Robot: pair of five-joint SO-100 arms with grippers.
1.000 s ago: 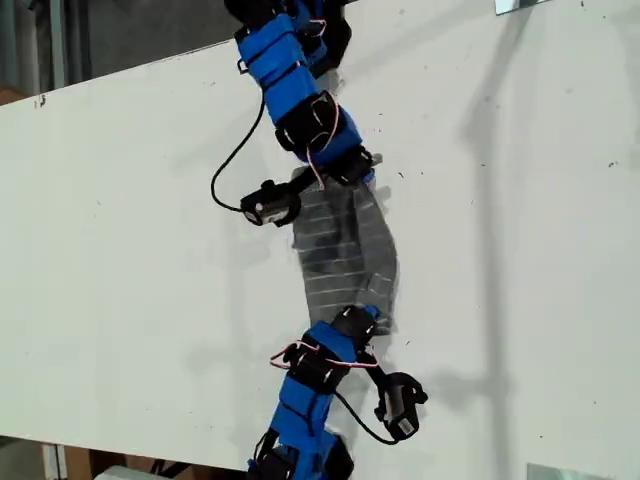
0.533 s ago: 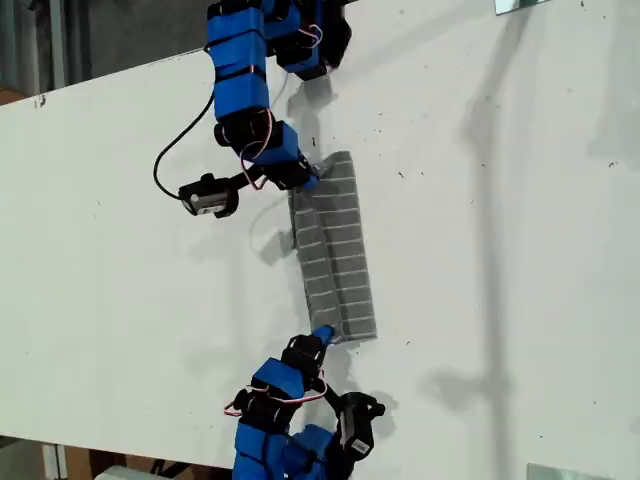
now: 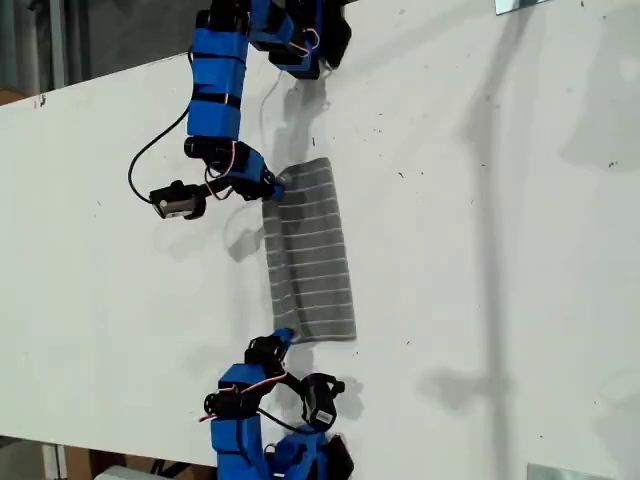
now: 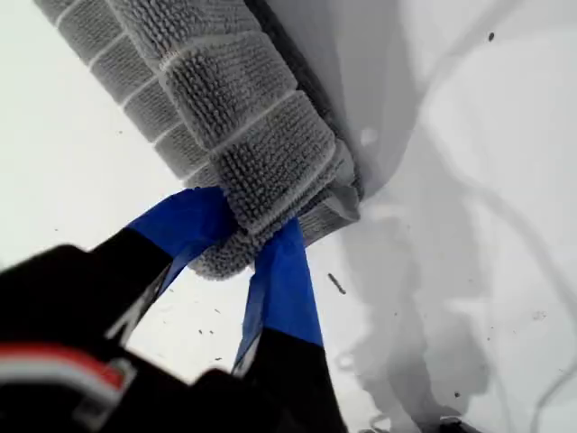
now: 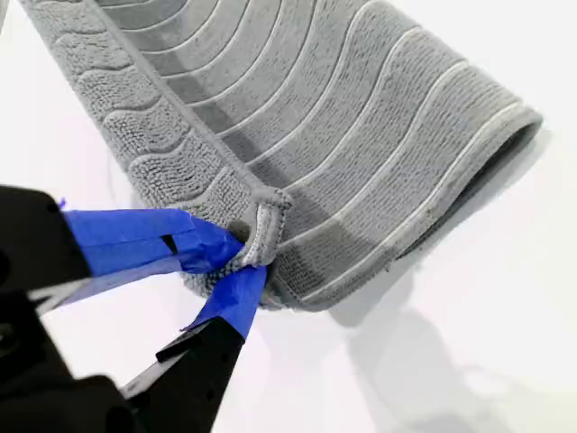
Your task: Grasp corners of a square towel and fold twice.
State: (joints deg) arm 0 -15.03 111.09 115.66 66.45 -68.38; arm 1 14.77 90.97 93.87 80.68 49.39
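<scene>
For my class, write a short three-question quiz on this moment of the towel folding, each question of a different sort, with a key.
1. True or false: the towel lies spread in a single layer on the table.
2. What does my second gripper pinch? A) nothing B) a hemmed towel corner C) a cable
3. Fill in: my first gripper is shut on the ____.
Key: 1 false, it is folded into a long strip; 2 B; 3 towel.
</scene>
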